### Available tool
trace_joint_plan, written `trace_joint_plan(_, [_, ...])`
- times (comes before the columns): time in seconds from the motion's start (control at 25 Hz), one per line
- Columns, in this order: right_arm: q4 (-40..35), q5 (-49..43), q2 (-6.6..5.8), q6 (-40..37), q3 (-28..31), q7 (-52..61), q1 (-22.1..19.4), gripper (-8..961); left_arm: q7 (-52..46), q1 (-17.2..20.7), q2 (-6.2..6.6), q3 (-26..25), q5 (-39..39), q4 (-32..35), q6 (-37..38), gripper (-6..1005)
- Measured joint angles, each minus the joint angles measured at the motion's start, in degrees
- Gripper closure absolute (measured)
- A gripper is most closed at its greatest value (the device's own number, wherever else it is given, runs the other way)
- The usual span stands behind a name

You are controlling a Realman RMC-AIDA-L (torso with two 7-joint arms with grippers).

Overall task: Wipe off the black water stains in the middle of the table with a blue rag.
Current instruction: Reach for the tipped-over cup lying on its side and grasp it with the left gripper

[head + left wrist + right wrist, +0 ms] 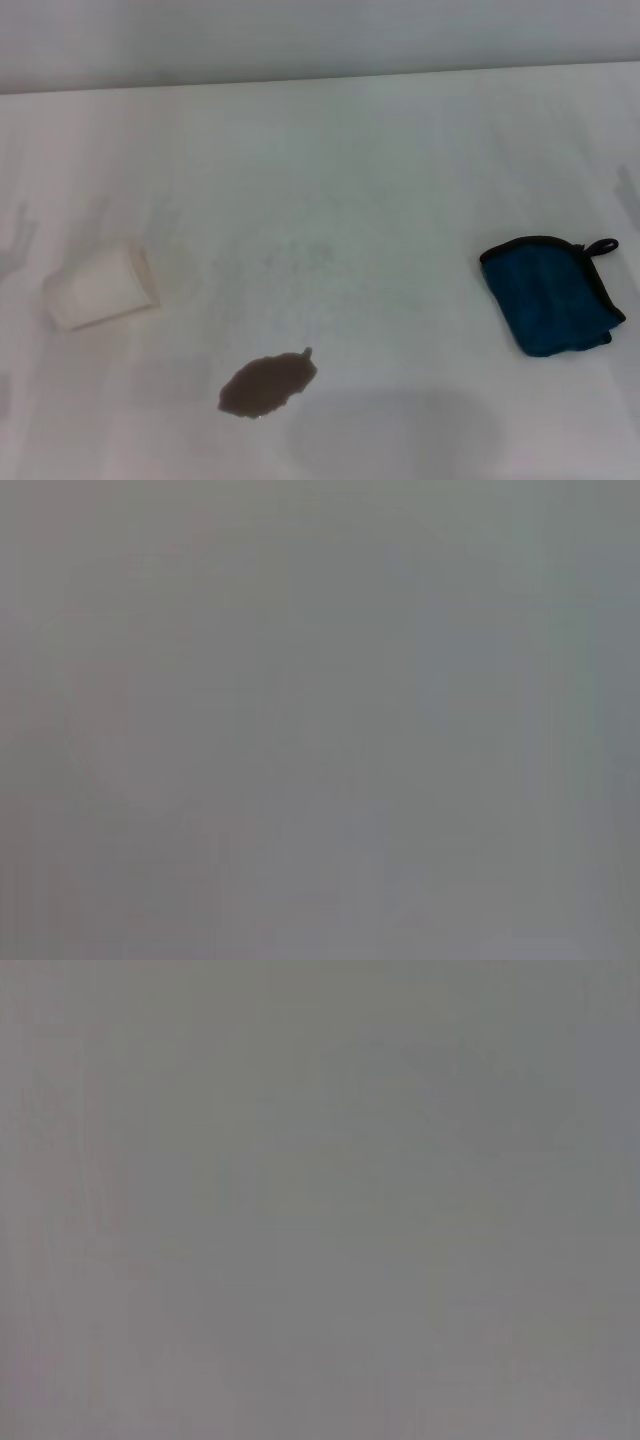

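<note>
A stain, the black water stain (pixel 267 387), is seen low in the middle of the table (pixel 380 180). The blue rag (pixel 552 295) is lying far right. A paper cup (pixel 100 288) is lying at left. No claw is being shown, so its grip cannot be told.

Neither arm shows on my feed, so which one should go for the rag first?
Right, probably. The rag lies flat on the right side of the table, untouched, and the stain is left of it, near the middle. Neither hand is in view, so this rests on layout alone.
</note>
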Motion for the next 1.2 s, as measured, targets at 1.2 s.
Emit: trace_joint_plan(1.2, [-0.16, 0.00, 0.01, -4.16, 0.31, 2.36, 1.19, 99, -81.88, -20.92, 4.18, 0.33, 52.06, -56.18, 3.72, 123])
